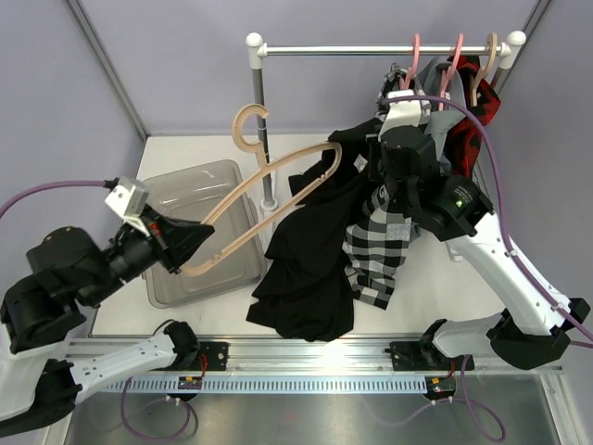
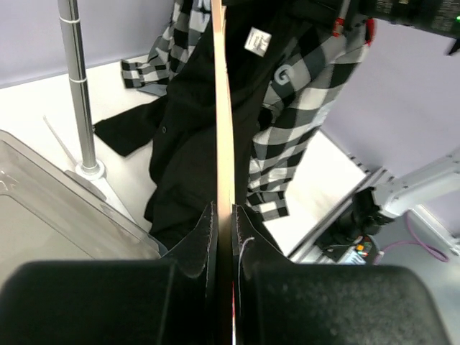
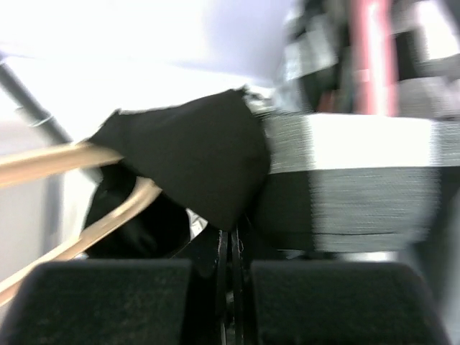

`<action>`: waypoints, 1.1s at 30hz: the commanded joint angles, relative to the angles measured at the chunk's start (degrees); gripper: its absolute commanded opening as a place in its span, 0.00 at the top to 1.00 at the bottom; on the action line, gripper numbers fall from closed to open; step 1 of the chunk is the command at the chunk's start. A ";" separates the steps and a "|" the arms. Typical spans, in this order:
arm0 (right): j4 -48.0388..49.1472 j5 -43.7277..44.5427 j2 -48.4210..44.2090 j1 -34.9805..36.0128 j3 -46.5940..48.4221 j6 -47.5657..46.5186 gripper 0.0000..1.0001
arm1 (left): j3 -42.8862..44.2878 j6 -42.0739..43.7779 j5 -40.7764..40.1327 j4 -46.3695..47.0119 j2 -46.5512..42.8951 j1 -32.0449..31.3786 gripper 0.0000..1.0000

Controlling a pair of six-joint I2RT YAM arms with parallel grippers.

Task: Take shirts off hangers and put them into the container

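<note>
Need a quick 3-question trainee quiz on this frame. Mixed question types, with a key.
1. True or false: the container already holds a shirt.
2. How many hangers hang on the rail? A) one B) three C) four
3. What is the left gripper clamped on?

Key
1. False: no shirt lies in it.
2. B: two pink and one tan.
3. The tan hanger, held off the rail above the container, with the black shirt draped from its far end.

The white table (image 1: 196, 150) bears the container (image 1: 199, 199) and, seemingly, black shirt (image 1: 306, 269).
</note>
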 commanded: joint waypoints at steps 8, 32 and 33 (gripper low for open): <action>1.21 5.84 2.31 -4.06 -0.62 -0.67 1.00 | 1.98 -4.79 -2.07 1.03 -8.87 -0.01 1.00; -3.10 -12.89 -18.53 5.96 -19.70 9.62 1.00 | 19.91 9.01 -9.99 16.84 29.36 -0.01 1.00; -3.36 -12.63 -18.53 6.14 -19.87 9.71 1.00 | 19.91 9.27 -10.08 17.20 29.80 -0.01 1.00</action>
